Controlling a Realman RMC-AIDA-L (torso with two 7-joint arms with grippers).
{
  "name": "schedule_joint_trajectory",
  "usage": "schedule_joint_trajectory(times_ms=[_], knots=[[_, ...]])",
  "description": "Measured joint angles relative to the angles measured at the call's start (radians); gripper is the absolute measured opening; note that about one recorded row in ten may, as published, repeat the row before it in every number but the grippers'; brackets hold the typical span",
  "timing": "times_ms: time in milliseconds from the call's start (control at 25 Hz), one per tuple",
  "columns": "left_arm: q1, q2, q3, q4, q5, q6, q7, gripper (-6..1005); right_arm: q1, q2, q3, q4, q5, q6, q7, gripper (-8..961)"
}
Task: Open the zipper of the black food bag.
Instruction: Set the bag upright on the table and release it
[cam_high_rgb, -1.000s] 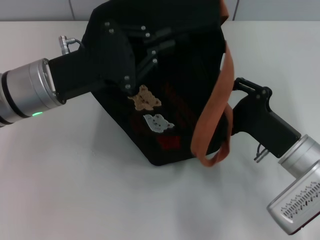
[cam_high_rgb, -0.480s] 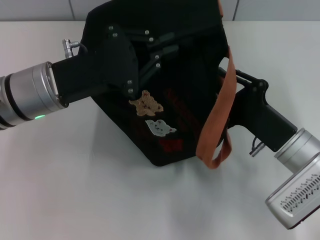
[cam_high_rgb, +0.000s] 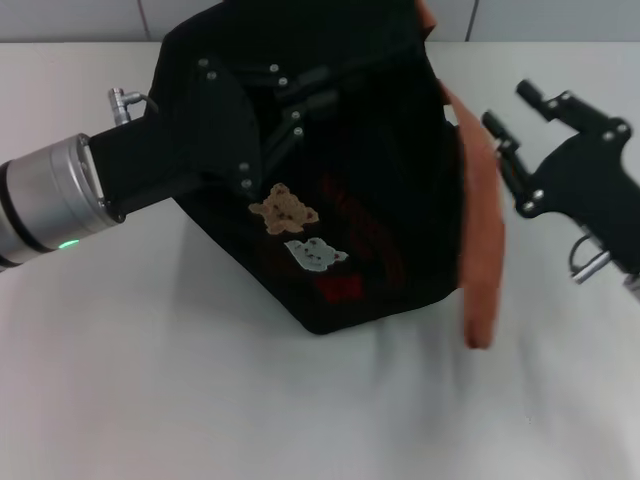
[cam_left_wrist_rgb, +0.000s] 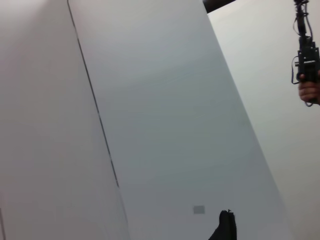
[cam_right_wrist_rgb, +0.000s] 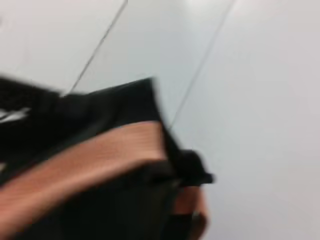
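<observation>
The black food bag (cam_high_rgb: 370, 170) stands tilted on the white table, with a tan bear patch (cam_high_rgb: 285, 208) and a white one (cam_high_rgb: 315, 253) on its front. My left gripper (cam_high_rgb: 305, 88) lies against the bag's upper left part, black on black. An orange-brown strap (cam_high_rgb: 480, 250) hangs loose down the bag's right side. My right gripper (cam_high_rgb: 508, 105) is open just right of the bag, apart from it, with nothing between its fingers. The right wrist view shows the bag (cam_right_wrist_rgb: 75, 110) and a strap (cam_right_wrist_rgb: 85, 165) close up. The zipper is not visible.
The white table (cam_high_rgb: 200, 400) stretches in front of and to both sides of the bag. A pale wall with a seam runs behind the table's far edge. The left wrist view shows mostly pale panels, with the other arm's gripper (cam_left_wrist_rgb: 306, 55) far off.
My right gripper has pulled back from the bag, up and to the right. The strap it was beside has swung down and hangs straight. The bag and left gripper shifted slightly left.
</observation>
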Motion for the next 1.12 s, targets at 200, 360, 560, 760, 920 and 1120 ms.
schedule_joint_trajectory(times_ms=[200, 360, 560, 760, 920, 1120], knots=[[0.045, 0.001, -0.002, -0.006, -0.037, 0.002, 0.015, 94, -0.002, -0.002, 0.086, -0.044, 0.001, -0.006, 0.211, 394], [0.071, 0.001, -0.002, -0.008, -0.062, 0.006, 0.015, 94, 0.002, -0.004, 0.115, -0.078, 0.001, -0.005, 0.337, 396], [0.113, 0.003, -0.002, -0.048, -0.127, 0.004, 0.026, 94, 0.013, -0.004, 0.124, -0.151, 0.001, 0.016, 0.545, 398], [0.154, 0.004, -0.02, -0.1, -0.156, -0.006, 0.044, 94, 0.02, -0.004, 0.125, -0.173, 0.002, 0.051, 0.609, 400], [0.176, 0.001, -0.05, -0.201, -0.159, -0.013, 0.058, 94, 0.018, -0.004, 0.126, -0.179, 0.002, 0.065, 0.611, 401], [0.161, -0.006, -0.097, -0.42, -0.158, -0.058, 0.118, 94, 0.019, -0.004, 0.133, -0.184, 0.003, 0.071, 0.613, 403]])
